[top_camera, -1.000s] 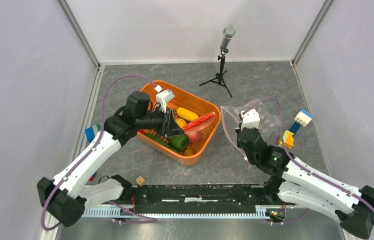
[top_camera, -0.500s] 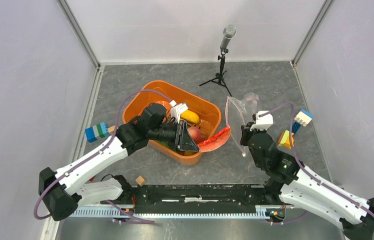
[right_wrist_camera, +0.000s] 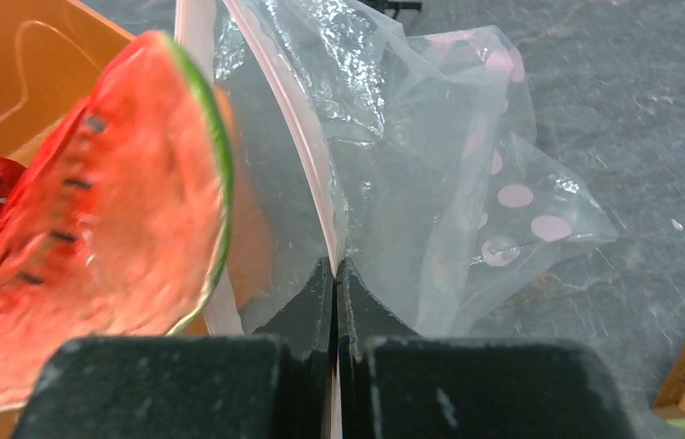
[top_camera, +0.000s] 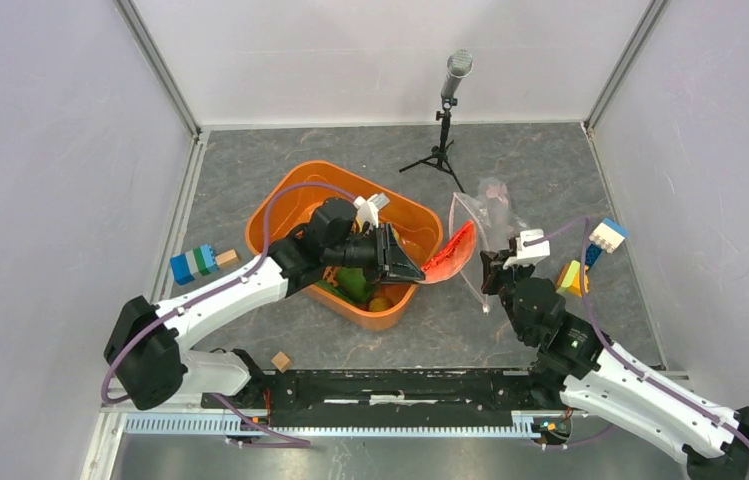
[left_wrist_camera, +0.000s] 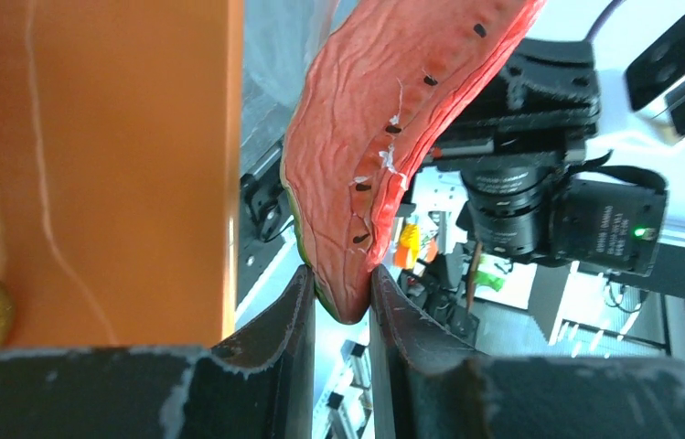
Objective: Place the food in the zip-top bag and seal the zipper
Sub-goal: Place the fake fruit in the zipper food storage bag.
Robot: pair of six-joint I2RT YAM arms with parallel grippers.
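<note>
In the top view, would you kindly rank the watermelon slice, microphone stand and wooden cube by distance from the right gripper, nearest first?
From the right gripper:
1. watermelon slice, just left.
2. microphone stand, at the back.
3. wooden cube, front left.

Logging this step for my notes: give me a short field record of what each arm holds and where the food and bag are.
left jaws: shut on the watermelon slice, gripped at its tip
right jaws: shut on the mouth edge of the zip-top bag, holding it up
slice position: at the bag's mouth, not clearly inside
zipper: unsealed
other food: a green toy vegetable and other pieces in the orange basket
</note>
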